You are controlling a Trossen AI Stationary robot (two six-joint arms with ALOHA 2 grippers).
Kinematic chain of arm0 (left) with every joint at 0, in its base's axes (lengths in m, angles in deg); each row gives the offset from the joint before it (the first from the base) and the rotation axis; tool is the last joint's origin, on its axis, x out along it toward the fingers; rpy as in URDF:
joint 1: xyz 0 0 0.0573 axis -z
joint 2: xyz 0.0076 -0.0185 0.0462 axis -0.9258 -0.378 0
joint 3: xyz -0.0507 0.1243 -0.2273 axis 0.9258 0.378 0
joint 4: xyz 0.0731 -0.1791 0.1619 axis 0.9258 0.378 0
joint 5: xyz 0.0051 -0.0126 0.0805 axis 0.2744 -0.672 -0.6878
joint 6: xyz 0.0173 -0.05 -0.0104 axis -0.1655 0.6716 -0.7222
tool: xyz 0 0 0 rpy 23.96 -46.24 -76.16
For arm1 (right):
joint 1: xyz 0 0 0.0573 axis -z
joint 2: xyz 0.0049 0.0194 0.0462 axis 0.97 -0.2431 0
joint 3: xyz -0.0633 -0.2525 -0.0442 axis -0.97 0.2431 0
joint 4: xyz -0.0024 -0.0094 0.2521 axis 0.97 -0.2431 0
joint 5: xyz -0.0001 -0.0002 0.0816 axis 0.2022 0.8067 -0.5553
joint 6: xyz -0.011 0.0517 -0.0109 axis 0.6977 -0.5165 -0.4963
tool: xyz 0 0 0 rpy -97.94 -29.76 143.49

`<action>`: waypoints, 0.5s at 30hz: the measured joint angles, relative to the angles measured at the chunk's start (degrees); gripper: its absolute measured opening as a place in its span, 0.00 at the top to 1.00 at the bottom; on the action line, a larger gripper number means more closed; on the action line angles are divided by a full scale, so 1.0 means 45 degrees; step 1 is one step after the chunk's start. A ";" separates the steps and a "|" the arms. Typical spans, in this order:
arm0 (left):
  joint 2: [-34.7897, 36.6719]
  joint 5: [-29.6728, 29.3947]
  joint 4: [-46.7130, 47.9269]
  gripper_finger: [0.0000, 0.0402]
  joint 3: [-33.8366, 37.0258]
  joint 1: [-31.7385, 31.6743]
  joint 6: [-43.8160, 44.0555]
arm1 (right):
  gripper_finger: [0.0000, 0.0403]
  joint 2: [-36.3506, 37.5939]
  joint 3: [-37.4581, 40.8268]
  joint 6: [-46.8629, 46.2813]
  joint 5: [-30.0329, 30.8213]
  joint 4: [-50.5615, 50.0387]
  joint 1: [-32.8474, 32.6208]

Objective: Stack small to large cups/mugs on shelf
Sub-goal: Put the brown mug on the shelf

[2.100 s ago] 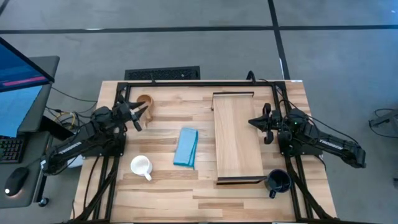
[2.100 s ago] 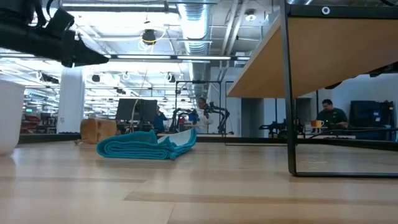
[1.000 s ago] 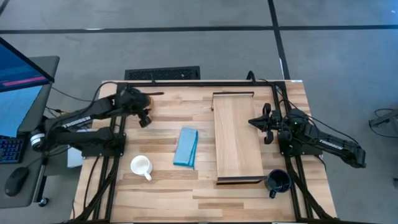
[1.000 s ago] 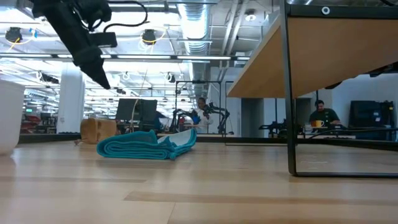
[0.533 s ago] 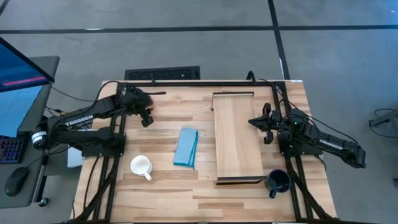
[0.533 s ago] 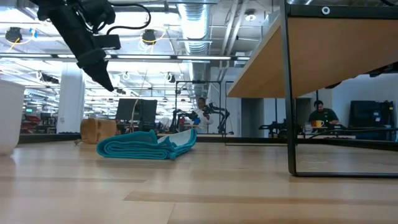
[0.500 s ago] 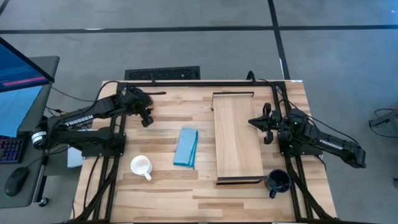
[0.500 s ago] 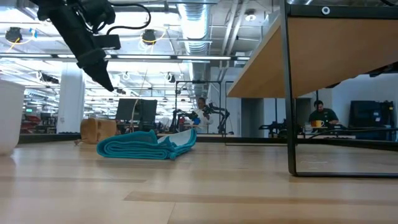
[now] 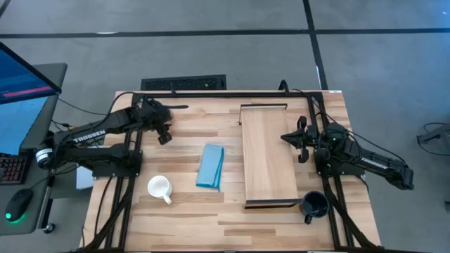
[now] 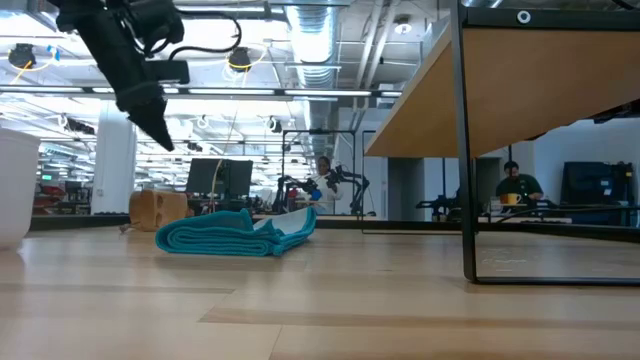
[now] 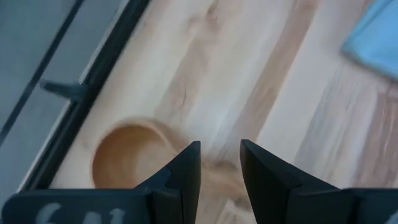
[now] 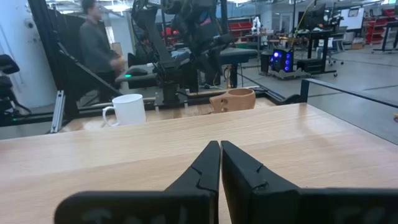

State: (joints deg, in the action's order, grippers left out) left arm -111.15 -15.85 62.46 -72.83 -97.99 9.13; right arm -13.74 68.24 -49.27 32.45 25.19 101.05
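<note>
The small wooden cup (image 11: 127, 158) stands at the table's far left; its handle (image 11: 214, 177) shows below the gap between my left fingers. My left gripper (image 11: 221, 168) is open, points down and hangs well above the cup (image 10: 158, 208), touching nothing. In the high view the left arm (image 9: 105, 130) covers the cup. The white mug (image 9: 159, 187) stands near the left front. The navy mug (image 9: 314, 205) stands by the shelf's near right corner. My right gripper (image 12: 219, 152) is shut and empty, over the right side of the shelf (image 9: 268, 154).
A folded blue cloth (image 9: 210, 166) lies between the white mug and the shelf. A dark frame rail (image 9: 211, 93) runs along the table's far edge, close behind the wooden cup. A person (image 12: 96, 34) stands beyond the table's left side.
My left arm has reached out toward the far left corner and tipped its gripper from nearly level to pointing down over the wooden cup. In the last second it has stayed above the cup with only a small shift. The gripper stays open.
</note>
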 joint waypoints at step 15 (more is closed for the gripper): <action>-0.1733 -0.1234 -0.0194 0.74 -0.0015 -0.0930 0.3175 | 0.91 0.0000 -0.0004 0.0000 0.0000 0.0002 0.0000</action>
State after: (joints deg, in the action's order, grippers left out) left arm -118.95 -21.41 61.59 -72.90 -102.17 23.42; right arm -13.74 68.23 -49.27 32.45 25.20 101.05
